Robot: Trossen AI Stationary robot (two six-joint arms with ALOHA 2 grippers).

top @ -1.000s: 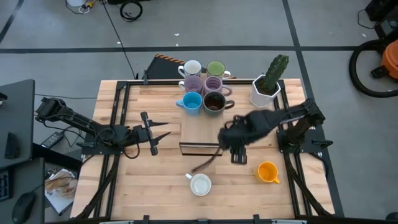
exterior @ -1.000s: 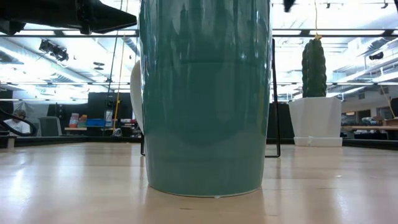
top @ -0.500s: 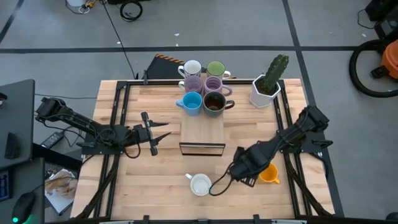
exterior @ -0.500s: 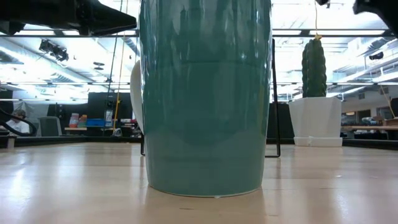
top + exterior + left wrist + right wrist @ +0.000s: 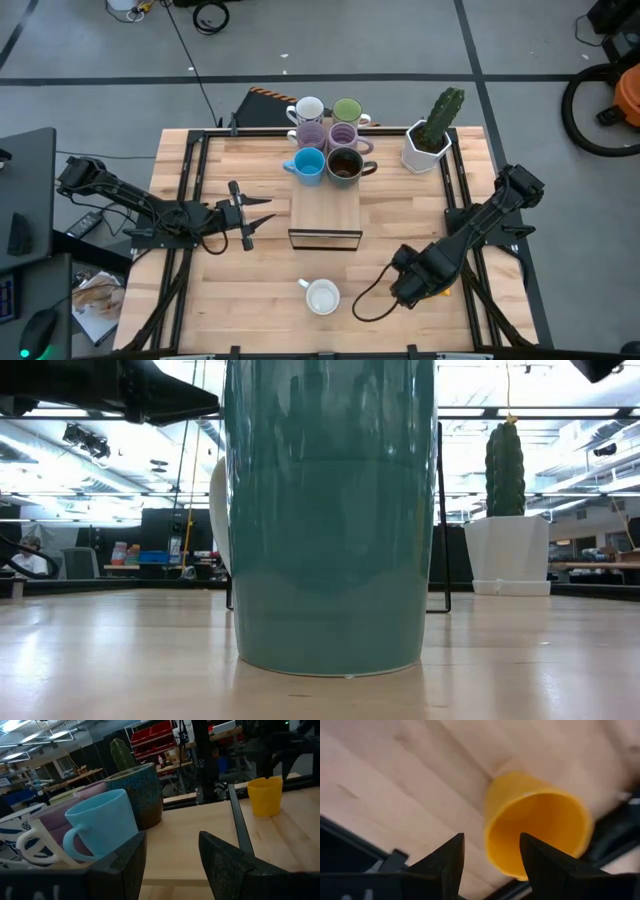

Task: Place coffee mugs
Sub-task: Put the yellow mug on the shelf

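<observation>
An orange mug stands upright near the table's near right; it also shows in the left wrist view. My right gripper hangs over it and hides it in the high view. It is open, one finger over the mug's mouth and one outside its wall, not touching it. A mug with a white inside stands at the near middle. Six mugs stand together at the far middle: white, green, two lilac, blue and dark brown. My left gripper is open and empty at the left.
A wooden shelf stands in the table's middle. A white pot with a cactus stands at the far right. Black rails run along the left and right sides. A teal mug wall fills the low view close to the camera.
My right gripper has gone from beside the wooden shelf toward the table's near right corner and now stands over the orange mug, covering it in the high view. My left arm has kept still.
</observation>
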